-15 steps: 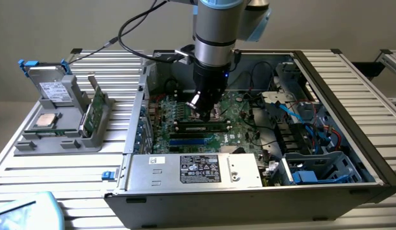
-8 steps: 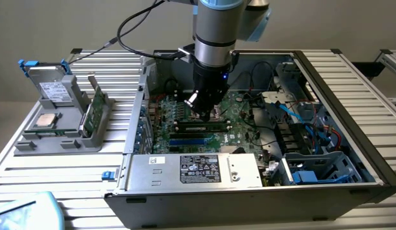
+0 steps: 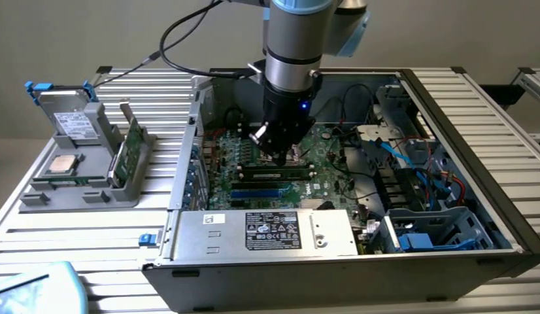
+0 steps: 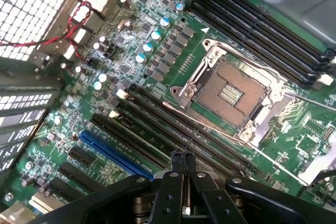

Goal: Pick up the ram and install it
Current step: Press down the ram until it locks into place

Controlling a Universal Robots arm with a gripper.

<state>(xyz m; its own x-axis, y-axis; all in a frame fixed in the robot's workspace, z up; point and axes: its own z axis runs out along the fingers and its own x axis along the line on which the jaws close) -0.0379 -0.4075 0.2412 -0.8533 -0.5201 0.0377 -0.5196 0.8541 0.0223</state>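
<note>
While a grey fixture tray (image 3: 43,196) on the slatted table (image 3: 95,261) holds a hard drive (image 3: 68,121), a silver processor chip (image 3: 63,165) and an upright green stick (image 3: 123,156) at the exterior view's left, the robot arm (image 3: 292,46) reaches down into the open computer case (image 3: 479,150) at centre. Its gripper (image 3: 277,157) hovers just above the ram (image 3: 274,174), which lies seated in a motherboard slot. From the wrist, the jaws appear pressed together, holding nothing, over the long black slots (image 4: 173,124) beside the empty processor socket (image 4: 231,95). Blue and red cables (image 3: 431,173) crowd the case's right side.
</note>
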